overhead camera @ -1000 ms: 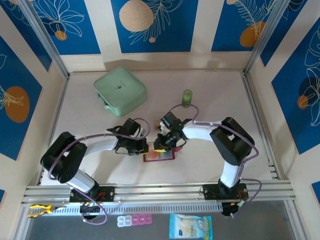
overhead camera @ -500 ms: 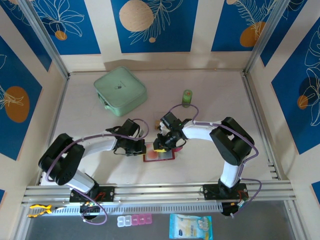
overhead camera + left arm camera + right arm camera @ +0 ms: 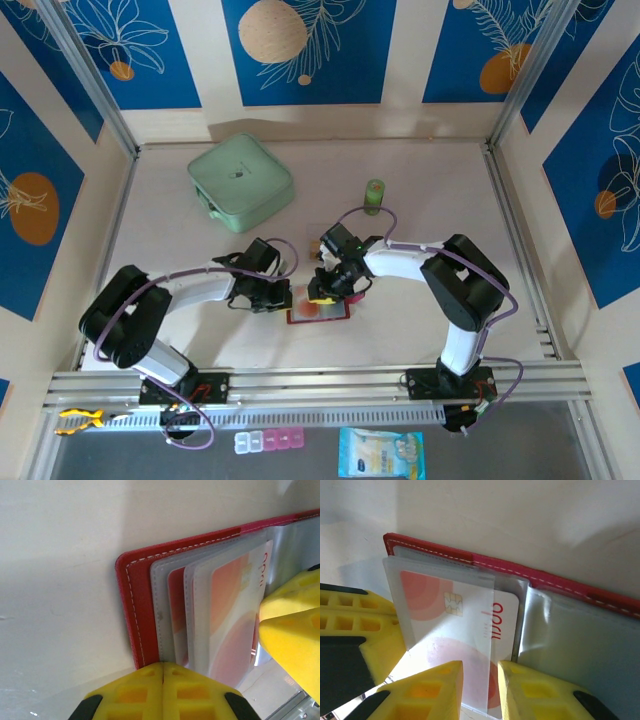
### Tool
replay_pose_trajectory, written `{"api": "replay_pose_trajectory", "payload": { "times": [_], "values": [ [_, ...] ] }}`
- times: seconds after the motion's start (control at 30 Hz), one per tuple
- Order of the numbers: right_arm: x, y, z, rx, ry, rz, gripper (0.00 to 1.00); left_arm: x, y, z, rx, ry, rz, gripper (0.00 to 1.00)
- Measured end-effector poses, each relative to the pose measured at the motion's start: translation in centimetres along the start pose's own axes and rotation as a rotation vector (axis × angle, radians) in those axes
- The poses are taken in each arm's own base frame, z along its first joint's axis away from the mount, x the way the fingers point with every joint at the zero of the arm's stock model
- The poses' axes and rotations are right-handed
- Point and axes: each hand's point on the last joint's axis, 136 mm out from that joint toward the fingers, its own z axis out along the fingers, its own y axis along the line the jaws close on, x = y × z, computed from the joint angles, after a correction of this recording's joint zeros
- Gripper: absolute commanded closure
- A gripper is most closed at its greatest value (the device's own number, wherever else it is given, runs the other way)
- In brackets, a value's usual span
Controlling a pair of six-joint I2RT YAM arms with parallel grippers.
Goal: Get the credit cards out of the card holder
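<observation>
The card holder (image 3: 330, 312) lies open on the table, a dark red cover (image 3: 132, 605) with white stitching (image 3: 560, 582) and clear sleeves. A credit card (image 3: 450, 620), white with orange-pink circles and a chip, sits partly out of a raised sleeve (image 3: 230, 605). A red card edge shows in a sleeve behind it. My left gripper (image 3: 163, 666) is shut, and its tips press on the holder's left edge (image 3: 285, 297). My right gripper (image 3: 480, 680) stands open over the holder (image 3: 322, 293). Its fingers (image 3: 290, 625) straddle the lower edge of the sleeve and card.
A mint-green square case (image 3: 240, 180) sits at the back left. A small green bottle (image 3: 375, 196) stands behind the right arm. Metal rails run along the near edge, with a pill box (image 3: 268, 440) and a packet (image 3: 380, 452) below them. Walls close in both sides.
The right gripper's jaws have parted a little around the card's edge. Both arms stay almost where they were, and the left gripper stays shut on the holder's edge.
</observation>
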Motion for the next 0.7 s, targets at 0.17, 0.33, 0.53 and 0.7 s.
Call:
{"api": "replay_pose_trajectory", "payload": {
  "times": [0.17, 0.33, 0.53, 0.7],
  "values": [
    [0.1, -0.3, -0.4, 0.025, -0.01, -0.003, 0.73, 0.0, 0.0, 0.0, -0.001, 0.001, 0.0, 1.0],
    [0.1, -0.3, -0.8, 0.036, -0.021, -0.004, 0.73, 0.0, 0.0, -0.1, -0.006, 0.004, -0.002, 1.0],
    [0.0, 0.0, -1.4, 0.036, -0.038, -0.016, 0.73, -0.5, -0.5, -0.8, -0.018, -0.006, 0.012, 1.0],
    [-0.1, 0.4, -1.7, 0.021, -0.045, -0.026, 0.73, -0.9, -1.3, -1.1, 0.0, -0.017, 0.024, 1.0]
  ]
}}
